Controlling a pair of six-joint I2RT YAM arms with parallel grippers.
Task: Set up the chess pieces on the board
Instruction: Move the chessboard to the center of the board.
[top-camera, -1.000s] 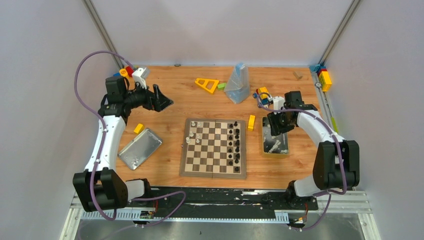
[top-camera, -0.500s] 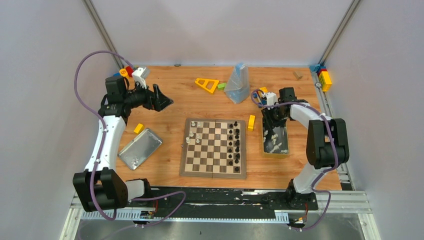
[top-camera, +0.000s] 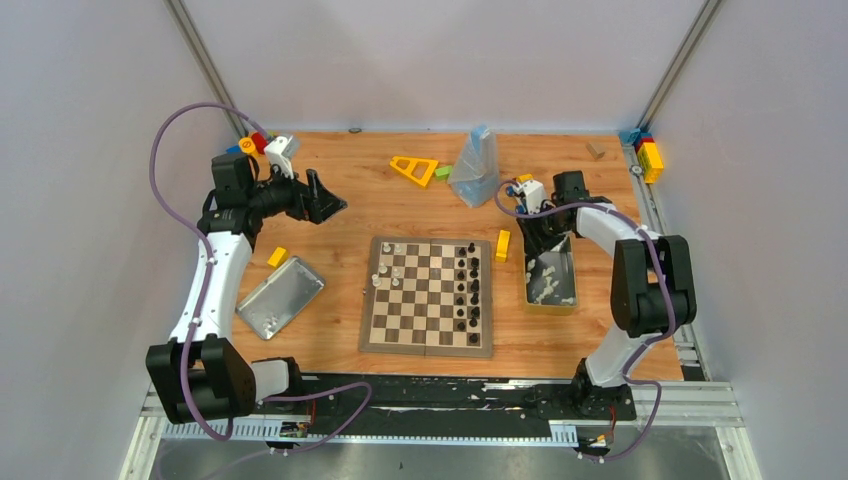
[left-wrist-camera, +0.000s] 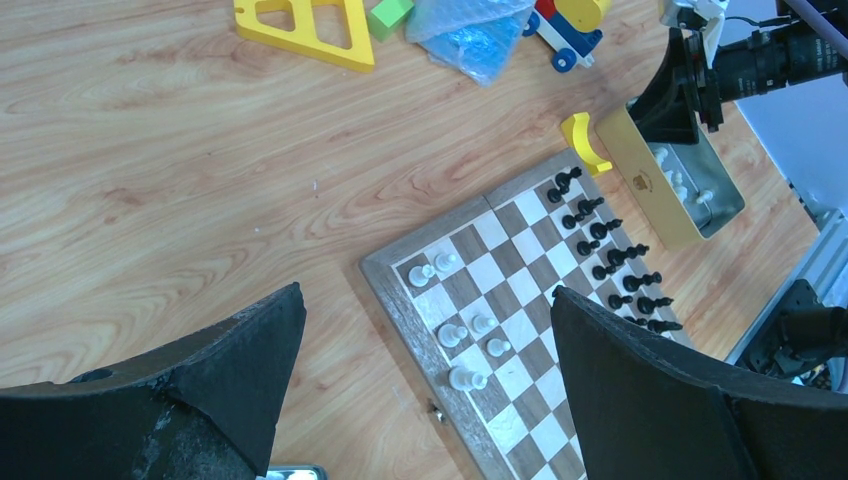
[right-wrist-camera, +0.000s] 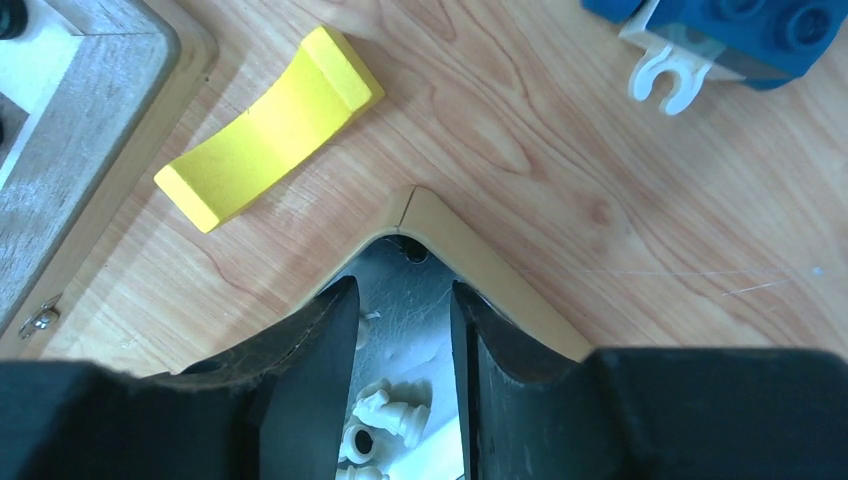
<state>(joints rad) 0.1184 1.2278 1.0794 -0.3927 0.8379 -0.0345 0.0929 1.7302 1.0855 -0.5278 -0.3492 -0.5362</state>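
The board (top-camera: 428, 330) lies mid-table, and also shows in the left wrist view (left-wrist-camera: 400, 290). Black chess pieces (top-camera: 467, 290) stand in its two right columns. A few white pieces (top-camera: 389, 262) stand at its far left. More white pieces (right-wrist-camera: 395, 415) lie loose in the yellow-sided tin (top-camera: 524, 285) right of the board. My right gripper (top-camera: 545, 240) reaches down into the tin's far end. In the right wrist view it (right-wrist-camera: 402, 288) is open a little, with nothing gripped and white pieces lying below between the fingers. My left gripper (top-camera: 325, 200) hangs open and empty above the far left of the table.
A silver lid (top-camera: 280, 297) lies left of the board. A yellow arch block (right-wrist-camera: 265, 125) sits between board and tin. A yellow triangle (top-camera: 413, 169), a plastic bag (top-camera: 476, 168) and a blue toy (right-wrist-camera: 740, 30) lie at the back. Coloured blocks sit in both far corners.
My right gripper has moved from above the tin's middle to its far end and come down into it, and the right arm has swung round. The left arm has not moved.
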